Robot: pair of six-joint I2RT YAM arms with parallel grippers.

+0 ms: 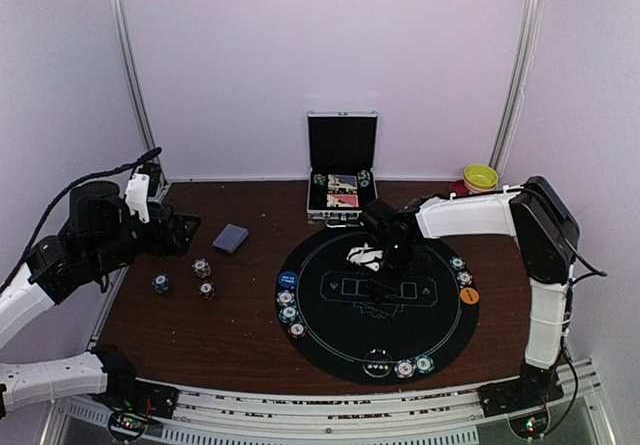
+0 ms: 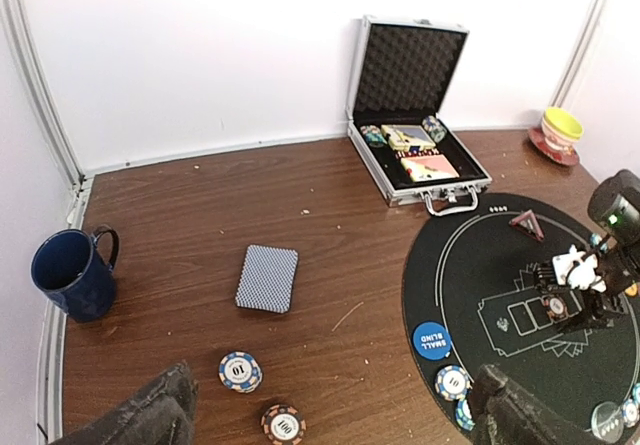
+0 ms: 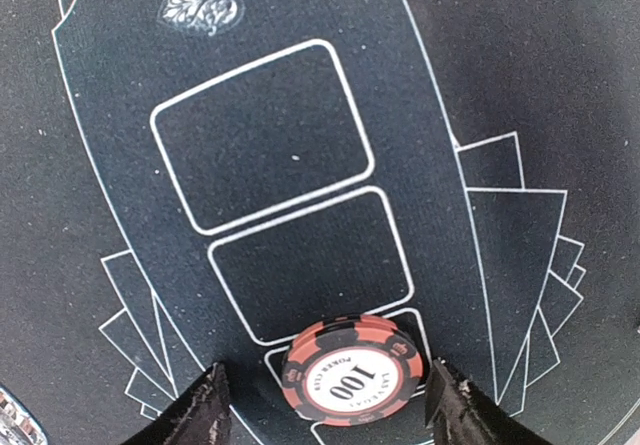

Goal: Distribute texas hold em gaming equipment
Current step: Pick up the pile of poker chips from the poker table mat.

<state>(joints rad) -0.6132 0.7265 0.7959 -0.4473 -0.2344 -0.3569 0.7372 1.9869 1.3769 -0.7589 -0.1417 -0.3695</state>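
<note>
My right gripper [image 1: 386, 287] hangs low over the middle of the round black mat [image 1: 340, 340]. In the right wrist view it [image 3: 330, 413] is open, with a red 100 chip [image 3: 352, 370] lying on the mat between its fingers. My left gripper [image 1: 186, 233] is open and empty above the wood at the left. Below it lie a grey-blue-backed deck [image 2: 267, 278], a teal 10 chip [image 2: 240, 371] and a red 100 chip [image 2: 283, 425]. A blue small-blind button [image 2: 432, 340] and teal chips [image 1: 288, 313] sit on the mat's left rim. An orange button [image 1: 469, 295] sits on the right rim.
The open silver case [image 1: 341, 165] stands at the back centre with cards and chips inside. A dark blue mug [image 2: 73, 273] stands at the far left. A yellow cup on a red saucer [image 1: 479, 178] is at the back right. More chips [image 1: 404, 369] line the mat's near rim.
</note>
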